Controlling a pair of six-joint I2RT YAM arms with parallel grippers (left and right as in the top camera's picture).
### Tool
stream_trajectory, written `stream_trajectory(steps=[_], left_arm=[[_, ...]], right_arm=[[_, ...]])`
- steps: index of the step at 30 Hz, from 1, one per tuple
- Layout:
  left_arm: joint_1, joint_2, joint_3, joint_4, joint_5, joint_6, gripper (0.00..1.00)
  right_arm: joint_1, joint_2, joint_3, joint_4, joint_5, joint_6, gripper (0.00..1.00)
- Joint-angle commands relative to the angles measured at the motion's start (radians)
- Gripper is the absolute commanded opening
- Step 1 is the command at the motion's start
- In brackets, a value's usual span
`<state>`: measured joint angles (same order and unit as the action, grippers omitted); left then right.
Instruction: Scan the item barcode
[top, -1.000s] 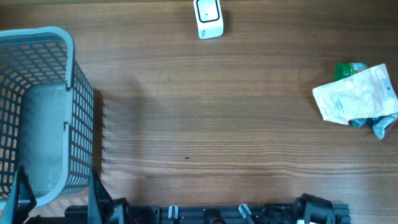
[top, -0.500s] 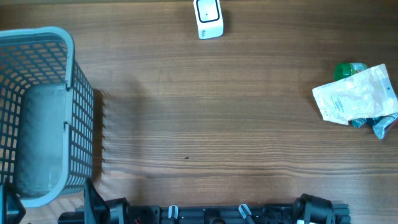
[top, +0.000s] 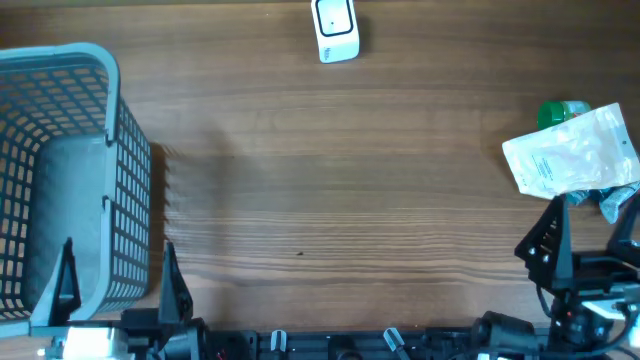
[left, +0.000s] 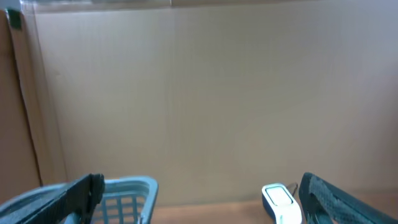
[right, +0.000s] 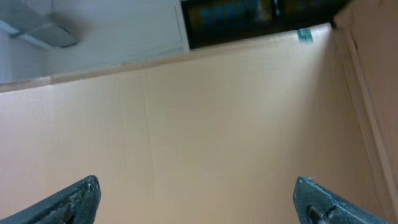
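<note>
Overhead, I am holding my left end effector wide open at the lower left, over the near end of the grey basket. My right end effector is gaping at the lower right, just below the white pouch, which is lying on the surface at the right edge. Its print is too small to read. The scanner is sitting top centre.

Only the left wrist view is showing a cardboard wall behind basket and scanner.

The right wrist view is facing bare wall between spread fingers.

r gripper spread wide, facing cardboard wall; dark panel up top
</note>
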<state>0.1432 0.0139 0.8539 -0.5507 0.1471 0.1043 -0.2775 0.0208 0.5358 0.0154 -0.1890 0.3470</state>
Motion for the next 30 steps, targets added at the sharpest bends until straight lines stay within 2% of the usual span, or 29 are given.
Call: stream_trajectory(steps=[1,4,6,8,13,14,15,19,20,21,24,26,29,30], left_arm=[[-0.006,-0.005,-0.003,-0.098,-0.01,0.016,1.0],[-0.006,-0.005,-0.003,-0.262,-0.01,0.016,1.0],[-0.006,-0.005,-0.003,-0.455,-0.01,0.016,1.0],[-0.006,-0.005,-0.003,-0.624,-0.005,0.024,1.0],[-0.006,-0.005,-0.005,-0.62,-0.006,0.023,1.0],[-0.006,-0.005,-0.005,-0.62,-0.006,0.023,1.0],[-0.006,-0.005,-0.005,-0.62,-0.006,0.023,1.0],[-0.006,-0.005,-0.005,-0.62,-0.006,0.023,1.0],[-0.006,-0.005,-0.005,-0.62,-0.006,0.023,1.0],[-0.006,-0.005,-0.005,-0.62,-0.006,0.023,1.0],[-0.006,-0.005,-0.005,-0.62,-0.006,0.023,1.0],[-0.006,-0.005,-0.005,-0.62,-0.006,0.023,1.0],[-0.006,-0.005,-0.005,-0.62,-0.006,0.023,1.0],[-0.006,-0.005,-0.005,-0.62,-0.006,0.023,1.0]], right_arm=[[0.002,-0.014,-0.032,-0.043,0.039,0.047,1.0],[0.002,-0.014,-0.033,-0.066,0.039,0.049,1.0],[0.002,-0.014,-0.033,-0.065,0.038,0.058,1.0],[0.002,-0.014,-0.033,-0.102,0.033,0.164,1.0],[0.002,-0.014,-0.033,-0.37,0.085,0.533,1.0],[0.002,-0.014,-0.033,-0.426,0.22,0.705,1.0],[0.002,-0.014,-0.033,-0.456,0.274,0.849,1.0],[0.002,-0.014,-0.033,-0.731,0.318,1.523,1.0],[0.002,-0.014,-0.034,-0.798,0.307,1.662,1.0],[0.002,-0.016,-0.036,-0.839,0.315,1.724,1.0],[0.006,-0.014,-0.074,-0.782,0.32,1.724,1.0],[0.028,-0.015,-0.156,-0.66,0.287,1.724,1.0],[0.082,-0.017,-0.304,-0.327,0.163,1.716,1.0],[0.092,-0.017,-0.35,-0.213,0.164,1.668,1.0]])
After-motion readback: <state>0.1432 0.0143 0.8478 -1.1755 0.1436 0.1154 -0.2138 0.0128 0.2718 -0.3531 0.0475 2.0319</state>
